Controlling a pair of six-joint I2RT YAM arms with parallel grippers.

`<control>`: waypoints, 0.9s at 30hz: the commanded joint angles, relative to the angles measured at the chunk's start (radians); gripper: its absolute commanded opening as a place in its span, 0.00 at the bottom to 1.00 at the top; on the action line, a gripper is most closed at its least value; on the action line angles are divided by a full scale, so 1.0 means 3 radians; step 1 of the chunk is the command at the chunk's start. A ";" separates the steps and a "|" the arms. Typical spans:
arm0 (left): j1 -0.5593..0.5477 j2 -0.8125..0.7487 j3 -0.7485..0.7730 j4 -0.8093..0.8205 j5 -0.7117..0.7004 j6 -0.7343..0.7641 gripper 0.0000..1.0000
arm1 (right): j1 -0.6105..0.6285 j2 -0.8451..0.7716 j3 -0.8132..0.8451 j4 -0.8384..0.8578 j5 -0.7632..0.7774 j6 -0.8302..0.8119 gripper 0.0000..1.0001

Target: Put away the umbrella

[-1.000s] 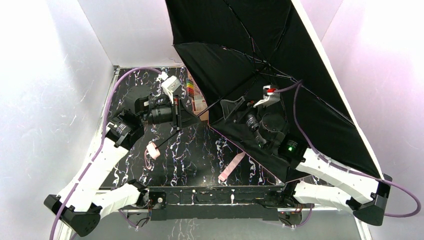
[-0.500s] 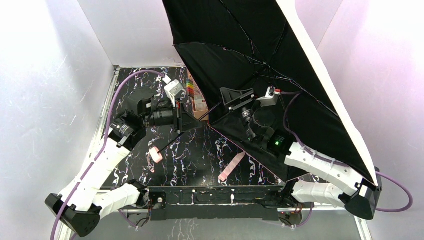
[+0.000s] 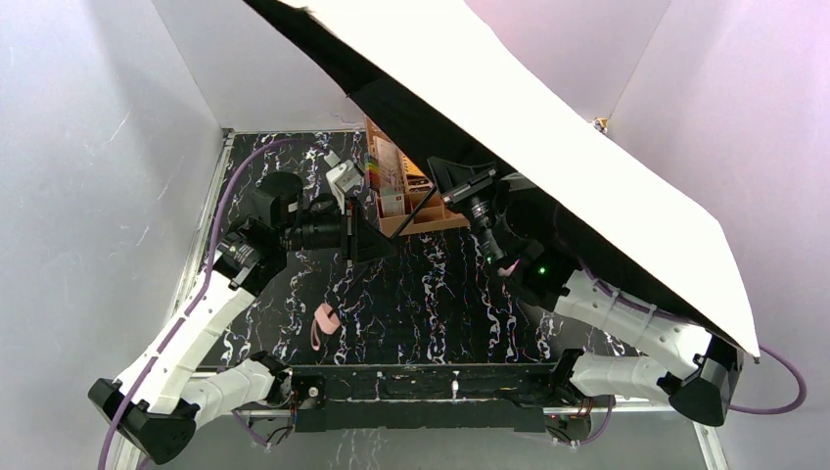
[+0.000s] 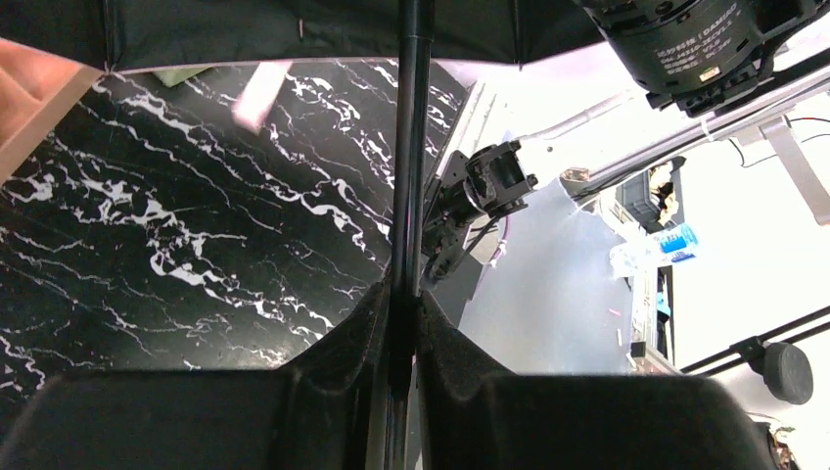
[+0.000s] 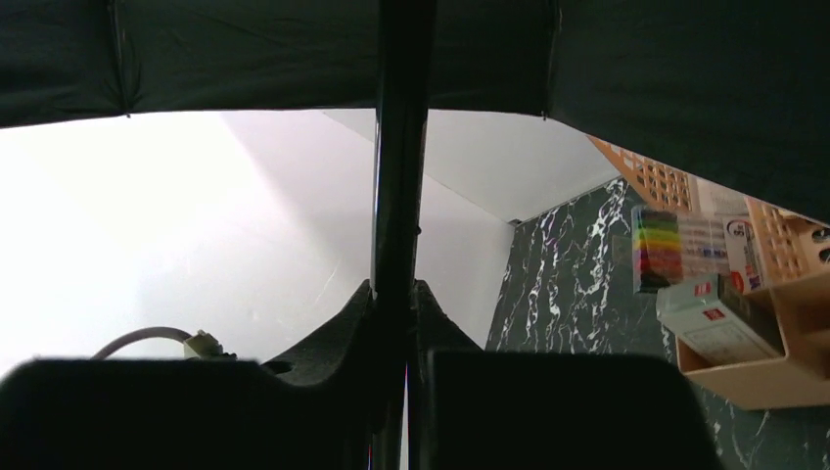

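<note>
Only near-legible print: white lettering on the black motor housing (image 4: 685, 39), left wrist view, upside down, looks like "DAMIAO". The model line beside it is too small to read. The box (image 5: 719, 328) in the orange organiser (image 5: 773, 377) carries red labels, unreadable.

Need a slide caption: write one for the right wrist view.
Right gripper shut on the umbrella shaft beneath its black canopy; orange organiser on the marbled table at right.

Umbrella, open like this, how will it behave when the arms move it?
The umbrella is probably top-heavy and apt to swing: opened wide, it spreads far beyond its thin shaft. That shaft looks stiff but smooth, so it might twist or slip in the left gripper and right gripper.
</note>
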 commanded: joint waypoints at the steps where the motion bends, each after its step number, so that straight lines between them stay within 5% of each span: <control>1: 0.0040 0.0016 0.0229 -0.0067 -0.0008 0.0046 0.00 | -0.0053 -0.0042 0.0573 0.0065 -0.0093 -0.0868 0.02; 5: 0.0036 0.0070 0.0441 -0.0016 -0.0050 0.0004 0.02 | -0.0054 -0.0009 0.0852 -0.0077 -0.0239 -0.1006 0.00; 11: 0.0036 0.0087 0.0649 0.0223 -0.0192 -0.0086 0.47 | -0.0054 0.0133 0.1325 -0.0229 -0.0422 -0.1054 0.00; 15: 0.0036 0.0068 0.0678 0.0362 -0.0277 -0.0129 0.64 | -0.0054 0.0264 0.1746 -0.0634 -0.0526 -0.1069 0.00; 21: 0.0036 0.0089 0.0691 0.0424 -0.0257 -0.0157 0.71 | -0.0226 0.0541 0.2465 -0.1356 -0.0971 -0.1052 0.00; 27: 0.0036 0.0072 0.0667 0.0495 -0.0247 -0.0220 0.73 | -0.1252 0.1003 0.2910 -0.1777 -0.2753 -0.0205 0.00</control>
